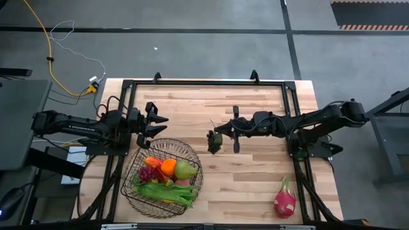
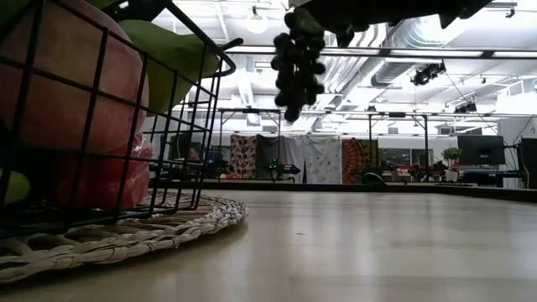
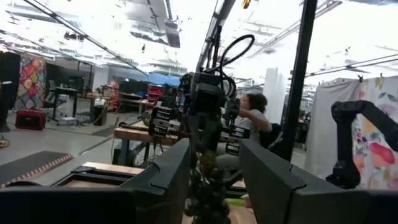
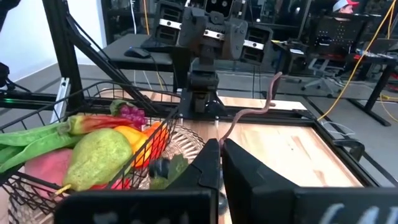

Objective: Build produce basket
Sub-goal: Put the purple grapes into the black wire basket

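High view | my right gripper (image 1: pixel 216 137) jaws clamped on dark grapes (image 1: pixel 215 142), hanging stem-up | basket (image 1: pixel 192 155) lies just left | left gripper (image 1: pixel 160 125) jaws apart, waits behind basket

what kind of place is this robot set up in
Probably a large open workshop or robotics lab: exposed ceiling ducts overhead, other workbenches with equipment behind the table, and a person seated at one.
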`<state>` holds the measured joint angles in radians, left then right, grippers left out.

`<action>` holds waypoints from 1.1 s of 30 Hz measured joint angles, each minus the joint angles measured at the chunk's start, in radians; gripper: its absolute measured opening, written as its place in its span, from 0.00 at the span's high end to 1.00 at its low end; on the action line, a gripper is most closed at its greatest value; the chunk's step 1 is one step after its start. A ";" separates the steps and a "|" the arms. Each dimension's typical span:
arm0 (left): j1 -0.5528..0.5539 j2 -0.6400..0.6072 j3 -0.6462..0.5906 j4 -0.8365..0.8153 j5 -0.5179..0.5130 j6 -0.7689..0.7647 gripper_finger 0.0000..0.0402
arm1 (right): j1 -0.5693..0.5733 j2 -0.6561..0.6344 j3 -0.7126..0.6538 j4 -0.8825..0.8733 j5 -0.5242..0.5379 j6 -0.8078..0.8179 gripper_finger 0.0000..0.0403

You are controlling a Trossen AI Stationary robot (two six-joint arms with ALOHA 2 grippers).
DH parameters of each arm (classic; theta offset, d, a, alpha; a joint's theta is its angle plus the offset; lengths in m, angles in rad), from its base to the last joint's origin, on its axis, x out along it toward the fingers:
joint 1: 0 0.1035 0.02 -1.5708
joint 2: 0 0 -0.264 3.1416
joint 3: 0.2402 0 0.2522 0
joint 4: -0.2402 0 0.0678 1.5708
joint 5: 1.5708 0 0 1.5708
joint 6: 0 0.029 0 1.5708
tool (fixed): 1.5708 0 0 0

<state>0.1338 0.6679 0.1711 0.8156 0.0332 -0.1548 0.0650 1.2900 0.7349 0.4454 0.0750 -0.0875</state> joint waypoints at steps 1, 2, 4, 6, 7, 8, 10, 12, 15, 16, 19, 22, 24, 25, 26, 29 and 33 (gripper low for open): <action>-0.006 0.003 0.000 0.000 -0.001 0.000 0.68 | 0.000 0.000 0.000 0.001 0.000 0.000 1.00; -0.012 0.005 0.000 -0.002 -0.005 0.000 0.68 | 0.000 0.000 0.000 0.001 0.000 -0.002 1.00; -0.022 0.009 0.000 -0.002 -0.022 0.001 0.68 | 0.000 0.000 0.000 0.001 0.000 -0.005 1.00; -0.028 0.013 0.000 -0.001 -0.036 0.015 0.68 | 0.000 0.000 0.000 0.001 0.000 -0.007 1.00; -0.032 0.017 0.000 -0.002 -0.047 0.022 0.68 | 0.000 0.000 0.000 0.001 0.000 -0.007 1.00; -0.034 0.020 0.000 -0.003 -0.054 0.024 0.68 | 0.000 0.000 0.000 0.001 0.000 -0.007 1.00; -0.038 0.023 0.000 -0.002 -0.072 0.027 0.68 | 0.000 0.000 0.000 0.001 0.000 -0.007 1.00; -0.038 0.029 0.000 -0.001 -0.076 0.027 0.68 | 0.000 0.000 0.000 0.001 0.000 -0.008 1.00; -0.038 0.036 0.000 -0.001 -0.078 0.027 0.68 | 0.000 0.000 0.000 0.008 0.000 -0.023 1.00; -0.038 0.039 0.000 -0.001 -0.079 0.027 0.68 | 0.000 0.000 0.000 0.008 0.000 -0.024 1.00; -0.038 0.044 0.000 -0.002 -0.079 0.027 0.68 | 0.000 0.000 0.000 0.008 0.000 -0.023 1.00; -0.037 0.047 0.000 -0.004 -0.079 0.027 0.68 | 0.000 0.000 0.000 0.008 0.000 -0.023 1.00; -0.037 0.046 0.000 -0.002 -0.079 0.027 0.68 | 0.000 0.000 0.000 0.008 0.000 -0.023 1.00; -0.037 0.047 0.000 -0.002 -0.079 0.027 0.68 | 0.000 0.000 0.000 0.008 0.000 -0.022 1.00; -0.037 0.047 0.000 -0.003 -0.079 0.027 0.68 | 0.000 0.000 0.000 0.008 0.000 -0.022 1.00; -0.037 0.047 0.000 -0.002 -0.079 0.027 0.68 | 0.000 0.000 0.000 0.008 0.001 -0.022 1.00; -0.037 0.047 0.000 -0.003 -0.079 0.027 0.68 | 0.000 0.000 0.000 0.008 0.001 -0.020 1.00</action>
<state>0.0963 0.7147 0.1707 0.8131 -0.0456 -0.1280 0.0650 1.2900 0.7349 0.4538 0.0757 -0.1073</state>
